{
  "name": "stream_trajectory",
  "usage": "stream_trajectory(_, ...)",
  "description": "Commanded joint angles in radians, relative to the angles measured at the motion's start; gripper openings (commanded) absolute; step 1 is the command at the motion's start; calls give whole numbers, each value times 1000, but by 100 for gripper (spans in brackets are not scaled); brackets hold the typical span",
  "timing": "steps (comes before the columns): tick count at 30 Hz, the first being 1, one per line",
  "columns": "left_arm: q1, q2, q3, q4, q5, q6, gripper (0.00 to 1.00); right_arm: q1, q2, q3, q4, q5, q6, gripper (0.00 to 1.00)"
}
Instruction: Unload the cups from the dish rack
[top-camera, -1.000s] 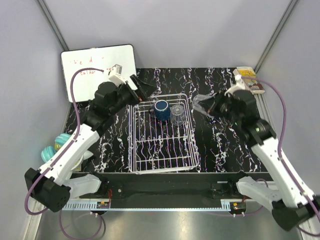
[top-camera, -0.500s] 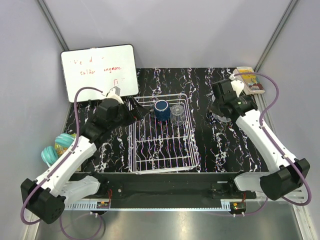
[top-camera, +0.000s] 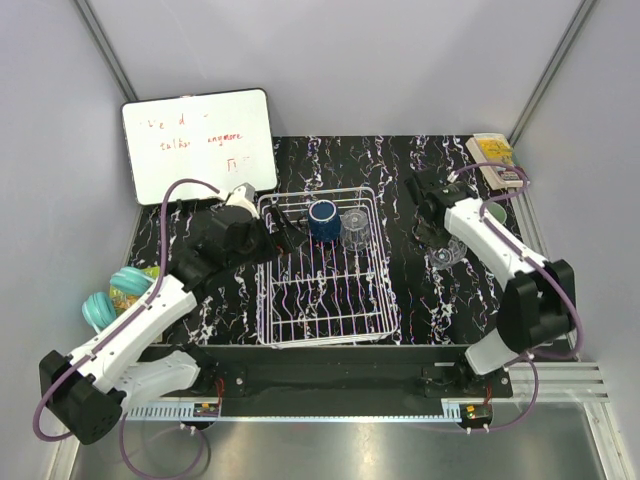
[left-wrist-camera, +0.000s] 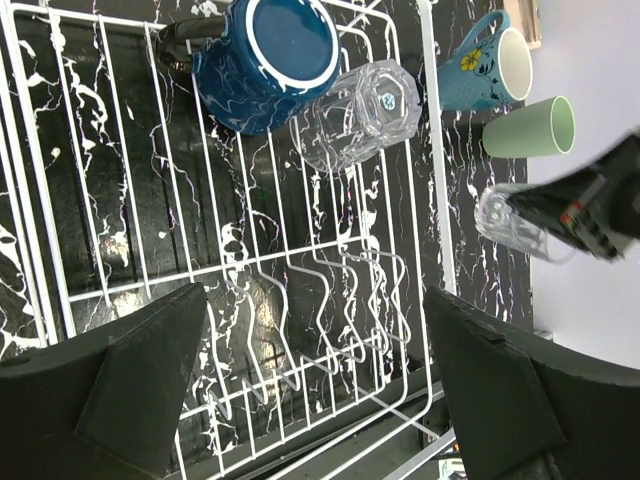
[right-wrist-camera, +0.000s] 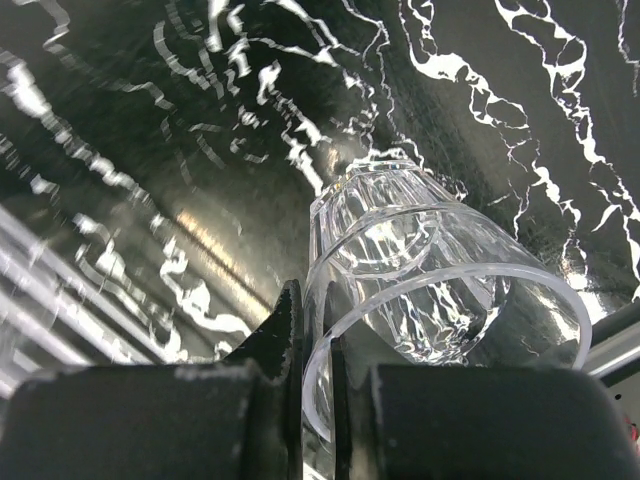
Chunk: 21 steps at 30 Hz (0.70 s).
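**Two cups in the rack, a glass in the right fingers**

From above, the white dish rack (top-camera: 264, 290) sat in the middle of the black marbled desk (top-camera: 410, 300). A navy mug (top-camera: 322, 218) and a clear glass (top-camera: 354, 226) stood side by side at its far end. The left fingers (top-camera: 288, 236) hung over the rack's far left corner, just beside the mug. To the right of the rack and well apart from it, the right fingers (top-camera: 441, 243) reached down to a second glass (top-camera: 444, 257). I could not tell whether that glass rested on the desk or hung just over it. A green tumbler (top-camera: 495, 212) peeked out from behind that arm. A whiteboard (top-camera: 200, 140) leaned at the far left, and turquoise ribbed things (top-camera: 105, 300) lay off the desk's left edge.

Through the left wrist camera, the left fingers were spread wide above the rack's wires with nothing between them. The navy mug and the clear glass touched, and the glass showed its thick base. Beyond the rack's side wall, a light blue mug (left-wrist-camera: 480, 70) with a yellow flower stood near the green tumbler. The second glass was just past them, with the dark right fingers on it.

Through the right wrist camera, the right fingers pinched the second glass by its rim, one finger inside and one outside. Its open mouth faced the camera and its base pointed at the desk.
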Motion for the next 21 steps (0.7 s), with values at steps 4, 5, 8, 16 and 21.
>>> stream_trajectory(4,-13,-3,2,10,-25,6,94,-95,143,105,14,-67,-10,0)
stream_trajectory(5,-13,-2,0,9,-25,6,94,-116,156,115,29,-79,-23,0)
stream_trajectory(8,-15,10,-3,9,-8,5,94,-140,220,130,49,-140,-46,0)
stream_trajectory(16,-16,18,-10,1,-11,6,94,-149,280,141,60,-136,-86,0)
stream_trajectory(21,-22,37,-9,3,-10,3,94,-149,294,107,86,-139,-92,0)
